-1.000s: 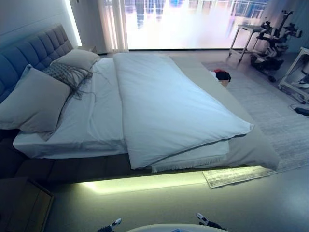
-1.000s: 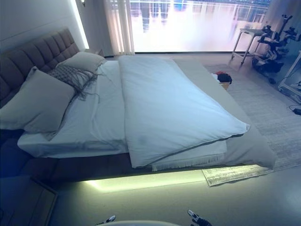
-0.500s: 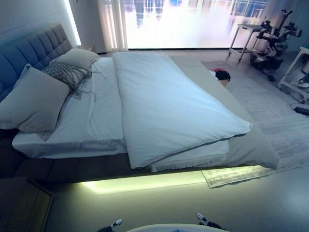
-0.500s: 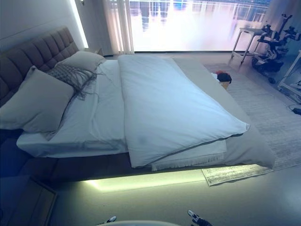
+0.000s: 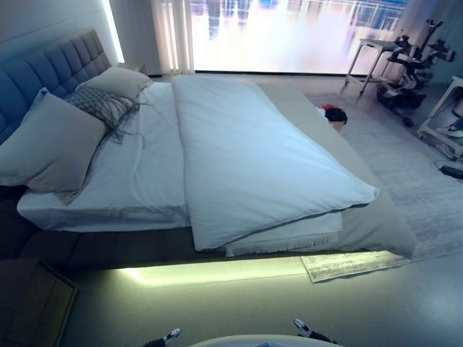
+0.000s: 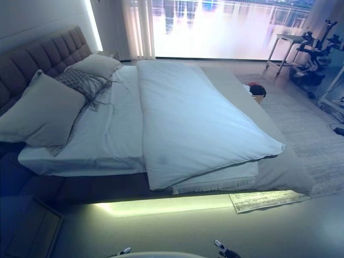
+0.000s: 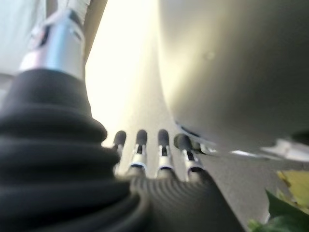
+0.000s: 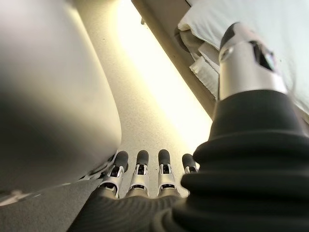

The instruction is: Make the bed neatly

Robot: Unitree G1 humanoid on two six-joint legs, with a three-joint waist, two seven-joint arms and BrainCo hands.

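The bed (image 5: 108, 249) lies across the view, its tufted headboard (image 5: 43, 72) at the left. A white duvet (image 5: 246, 159) covers the middle of the bed, with its near corner folded over a fringed white blanket (image 5: 289, 238). The sheet (image 5: 137, 173) lies bare toward the headboard. Two pillows (image 5: 47, 144) (image 5: 119, 81) lean there, with a grey fringed throw (image 5: 98, 107) between them. A grey bedspread (image 5: 376, 224) hangs off the foot end. My left hand (image 7: 163, 154) and right hand (image 8: 140, 174) hang over the floor beside the bed, fingers straight, holding nothing.
A wooden bedside table (image 5: 32, 303) stands at the lower left. A pale rug (image 5: 412, 166) lies past the foot of the bed, with a basket of dark things (image 5: 333, 116) on it. Exercise gear (image 5: 412, 61) and a small table (image 5: 369, 58) stand by the window.
The whole picture has shifted slightly, so the camera moved. The bedding and both hands stay as they were.
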